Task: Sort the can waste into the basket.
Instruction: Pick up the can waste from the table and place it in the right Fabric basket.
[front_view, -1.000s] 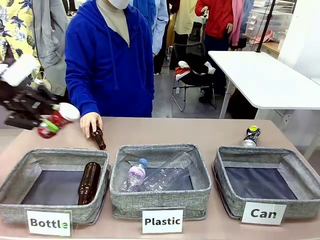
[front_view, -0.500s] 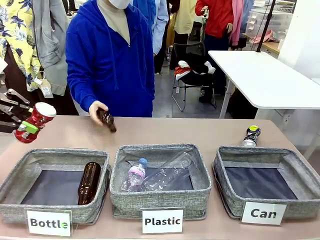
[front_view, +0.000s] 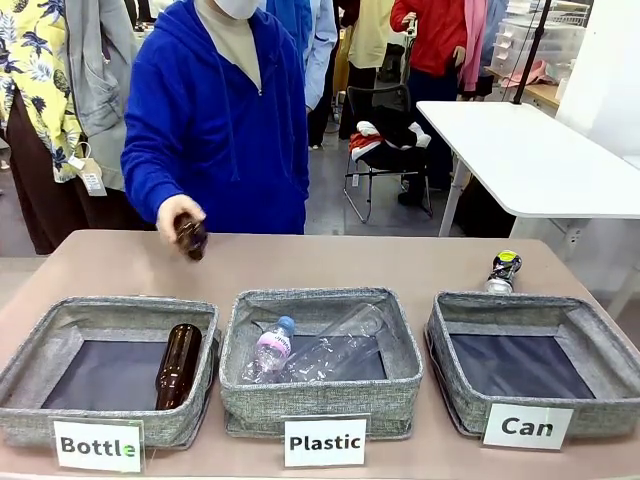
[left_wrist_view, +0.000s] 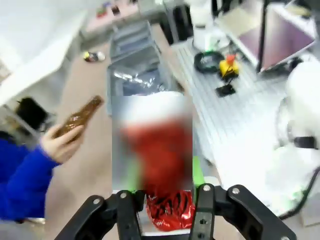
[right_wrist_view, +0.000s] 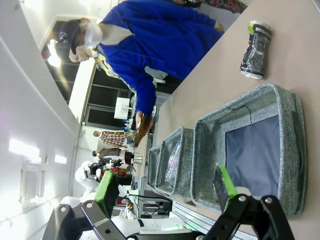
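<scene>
Red can (left_wrist_view: 167, 217) sits pinched between the left jaws, which close on its dented sides. Over the last second that arm has swung it leftward, out beyond the left end of the tabletop (front_view: 400, 262) and well apart from the Can basket (front_view: 505, 300) at the far right. That reads as a drift away from the goal, so a long carry across is still owed. The right jaws gape wide and empty near that basket. Black can (front_view: 503, 271) rests just behind it, unclaimed. The person's hand (front_view: 176, 212) has lifted a brown bottle (front_view: 191, 238).
</scene>
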